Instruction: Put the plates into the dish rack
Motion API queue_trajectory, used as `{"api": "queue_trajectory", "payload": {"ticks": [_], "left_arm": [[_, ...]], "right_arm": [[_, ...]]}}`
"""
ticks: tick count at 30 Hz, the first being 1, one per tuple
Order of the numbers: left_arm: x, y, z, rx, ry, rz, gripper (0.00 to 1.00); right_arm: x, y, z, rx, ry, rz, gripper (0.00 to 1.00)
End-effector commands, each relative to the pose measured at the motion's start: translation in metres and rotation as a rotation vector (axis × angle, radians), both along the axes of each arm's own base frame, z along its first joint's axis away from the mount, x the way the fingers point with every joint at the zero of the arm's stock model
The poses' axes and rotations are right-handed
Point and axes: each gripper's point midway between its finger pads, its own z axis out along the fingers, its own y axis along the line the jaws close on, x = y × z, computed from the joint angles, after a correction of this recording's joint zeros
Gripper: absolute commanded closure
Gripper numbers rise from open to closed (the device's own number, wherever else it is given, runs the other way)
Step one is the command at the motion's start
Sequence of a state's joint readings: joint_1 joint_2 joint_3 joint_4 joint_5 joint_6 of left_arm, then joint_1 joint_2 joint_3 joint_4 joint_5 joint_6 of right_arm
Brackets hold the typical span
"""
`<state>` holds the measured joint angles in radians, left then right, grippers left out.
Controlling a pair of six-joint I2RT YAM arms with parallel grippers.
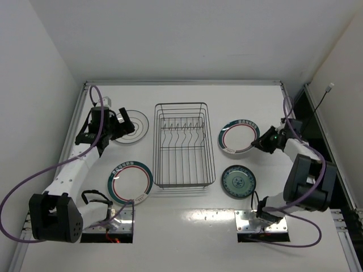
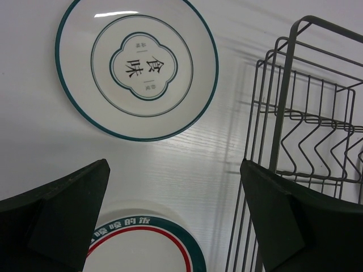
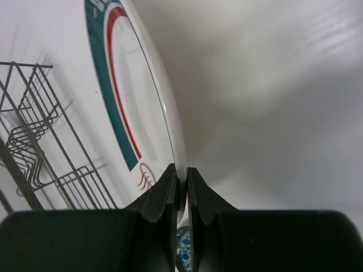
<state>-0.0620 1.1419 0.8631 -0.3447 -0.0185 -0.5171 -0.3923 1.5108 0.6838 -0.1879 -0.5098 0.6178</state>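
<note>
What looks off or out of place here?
Nothing broken or spilled. Only oddity: the white round plate with green rim and red ring right of the grey wire dish rack is pinched at its edge by the right hand. That looks like a grasp, not a fault.

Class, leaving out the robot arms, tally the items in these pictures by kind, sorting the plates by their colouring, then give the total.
White plates with green rim and red ring: 2
White plate with dark rings: 1
Small teal patterned plate: 1
Wire dish rack: 1
Total: 5
</note>
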Motion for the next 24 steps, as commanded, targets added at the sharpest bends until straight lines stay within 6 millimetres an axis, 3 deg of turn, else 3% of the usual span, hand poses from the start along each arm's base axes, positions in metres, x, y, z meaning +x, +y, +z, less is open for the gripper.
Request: {"api": "queue_trajectory", "payload": {"ticks": [1,2,4,8,9,11,13,14,15,16,20,21,24], "left_arm": [[0.008,0.001,0.015,-0.016,-0.035,0.008,0.00],[0.007,0.001,0.011,-0.024,-0.024,0.014,0.00],[0.005,-0.002,0.005,-0.030,-0.002,0.005,0.00],[0.007,-0.004,0.006,-0.039,-0.002,-0.008,0.00],[0.007,-0.004,0.006,-0.039,-0.002,-0.008,0.00],[0.007,-0.004,0.006,-0.039,-0.002,-0.008,0.00],[0.007,-0.004,0.006,-0.039,-0.002,-0.008,0.00],[0.007,-0.004,0.006,-0.039,-0.002,-0.008,0.00],[0.007,-0.004,0.006,-0.039,-0.002,-0.008,0.00],[0.007,-0.004,0.006,-0.039,-0.002,-0.008,0.00],[0.006,-0.003,0.004,-0.033,0.007,0.000,0.00],[0.006,-0.003,0.004,-0.033,0.007,0.000,0.00],[0.006,-0.003,0.004,-0.033,0.007,0.000,0.00]], "right_arm": [[0.032,-0.018,0.056,-0.203,-0.131,-0.048,1.00],[0.042,-0.011,0.077,-0.247,-0.180,-0.033,1.00],[0.050,-0.013,0.095,-0.326,-0.196,-0.057,1.00],[0.063,0.011,0.122,-0.436,-0.237,-0.024,1.00],[0.070,0.015,0.140,-0.452,-0.283,-0.025,1.00],[0.070,0.028,0.149,-0.504,-0.276,-0.014,1.00],[0.075,0.036,0.172,-0.538,-0.312,-0.021,1.00],[0.075,0.035,0.172,-0.568,-0.295,-0.032,1.00],[0.076,0.047,0.175,-0.579,-0.301,-0.008,1.00],[0.079,0.051,0.189,-0.586,-0.328,-0.013,1.00],[0.078,0.069,0.206,-0.661,-0.340,-0.012,1.00],[0.080,0.082,0.211,-0.665,-0.359,0.007,1.00],[0.081,0.098,0.205,-0.717,-0.330,0.035,1.00]]}}
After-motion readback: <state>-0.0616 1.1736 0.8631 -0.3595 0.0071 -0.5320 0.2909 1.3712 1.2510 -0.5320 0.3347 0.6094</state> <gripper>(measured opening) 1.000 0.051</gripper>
